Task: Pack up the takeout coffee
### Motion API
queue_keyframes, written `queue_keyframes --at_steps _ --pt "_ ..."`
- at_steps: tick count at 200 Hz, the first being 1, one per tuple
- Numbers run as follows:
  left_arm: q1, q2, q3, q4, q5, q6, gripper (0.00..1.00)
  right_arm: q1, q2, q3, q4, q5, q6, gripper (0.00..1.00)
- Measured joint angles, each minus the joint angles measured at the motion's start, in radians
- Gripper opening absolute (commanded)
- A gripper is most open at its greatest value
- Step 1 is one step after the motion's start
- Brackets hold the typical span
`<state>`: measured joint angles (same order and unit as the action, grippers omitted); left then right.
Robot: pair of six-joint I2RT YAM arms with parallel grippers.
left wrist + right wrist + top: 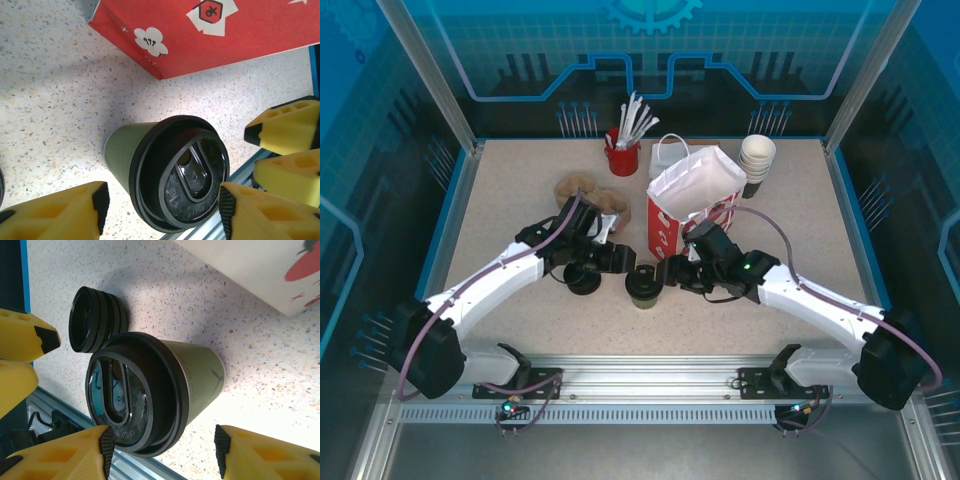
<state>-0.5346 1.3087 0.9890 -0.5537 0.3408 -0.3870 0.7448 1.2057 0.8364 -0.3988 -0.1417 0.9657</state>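
1. Takeout coffee (pixel 643 288): a small olive-green paper cup with a round black plastic lid. It stood upright on the speckled beige table (pixel 500 230), toward the near middle, between the two pincers and just in front of the bag.

2. Left pincer (pixel 162 202), yellow foam fingers (pixel 55 212): spread wide, one finger on either side of the cup's lid and clamping nothing. One tip lay at the lid's rim, though contact could not be told. The other tip stood apart from the cup.

3. Right pincer (pixel 163 445), yellow foam fingers (pixel 265 452): likewise spread, straddling the same cup from the opposite side and pinching nothing.

4. Squat stack of black plastic lids (pixel 583 280): on the table just left of the cup, apart from it.

5. Red paper bag with white lining and white printed marks (pixel 695 200): upright, mouth open, directly behind the cup.

6. Light brown cardboard pieces (pixel 585 190): behind the left arm.

7. Tall stack of white-rimmed paper cups (pixel 757 160): far right, beside the bag.

8. Red cup holding white sticks (pixel 623 155): at the far edge, centre.
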Motion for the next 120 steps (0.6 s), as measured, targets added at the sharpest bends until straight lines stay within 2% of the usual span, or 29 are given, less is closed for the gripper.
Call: queue_keyframes --at_steps 51,120 --pt "-0.184 -0.08 0.019 -0.041 -0.212 0.04 0.88 -0.02 -0.093 0.069 -0.089 0.036 -0.041 0.59" --pt "-0.332 0.009 0.057 -0.074 -0.45 0.046 0.9 -0.139 -0.233 0.075 -0.19 0.053 -0.112 0.6"
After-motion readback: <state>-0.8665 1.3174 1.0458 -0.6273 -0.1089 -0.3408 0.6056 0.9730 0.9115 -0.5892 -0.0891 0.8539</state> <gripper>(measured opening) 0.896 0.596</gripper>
